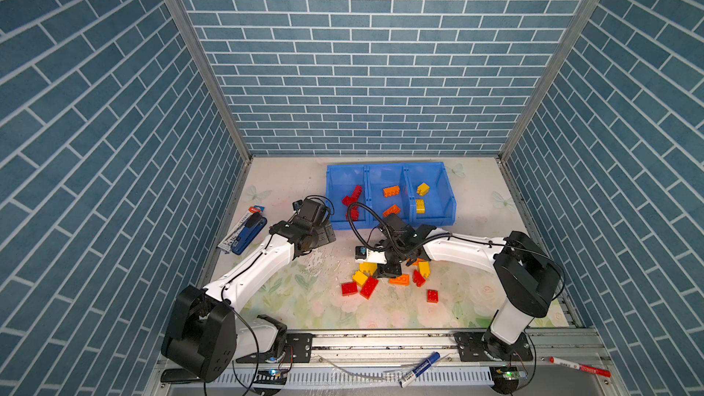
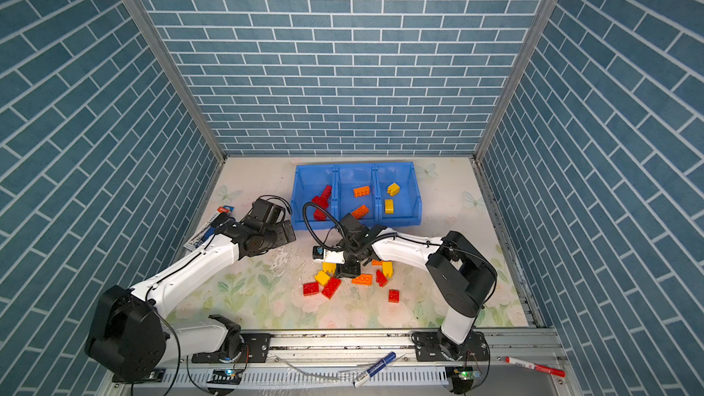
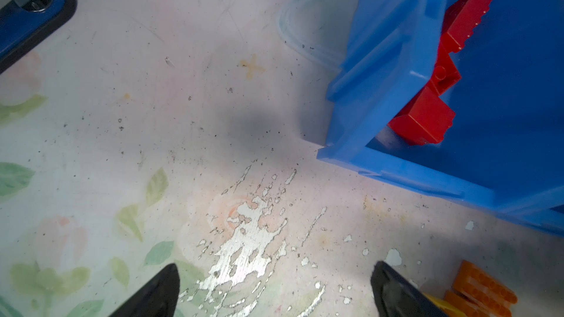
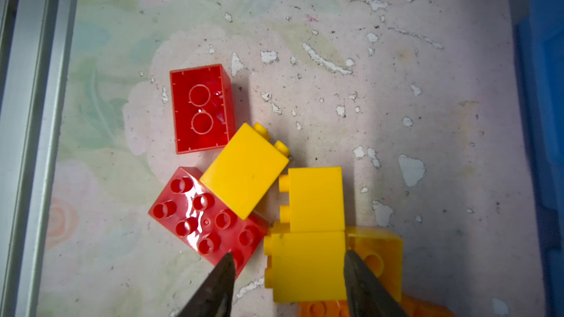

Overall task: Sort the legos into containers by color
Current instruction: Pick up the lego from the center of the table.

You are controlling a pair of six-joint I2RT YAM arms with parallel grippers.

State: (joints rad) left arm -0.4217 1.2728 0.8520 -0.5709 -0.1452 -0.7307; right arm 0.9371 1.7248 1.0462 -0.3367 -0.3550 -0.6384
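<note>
**Closing on a yellow brick from the pile**

I had the right claw [image 4: 288, 254] down among the loose legos [image 1: 368, 287] on the table [image 1: 285, 299], jaws partly apart and straddling a yellow brick [image 4: 305, 266]: one fingertip [image 4: 351, 259] at its edge, the other short of it, so nothing was gripped yet. The left claw [image 3: 274, 266] hung wide and empty beside the containers [image 1: 384, 165] (reds, oranges and yellows each had a bin). Next, I judged, meant squeezing squarely, lifting clear of the neighbours and carrying to the yellow bin [image 1: 444, 184].
</note>
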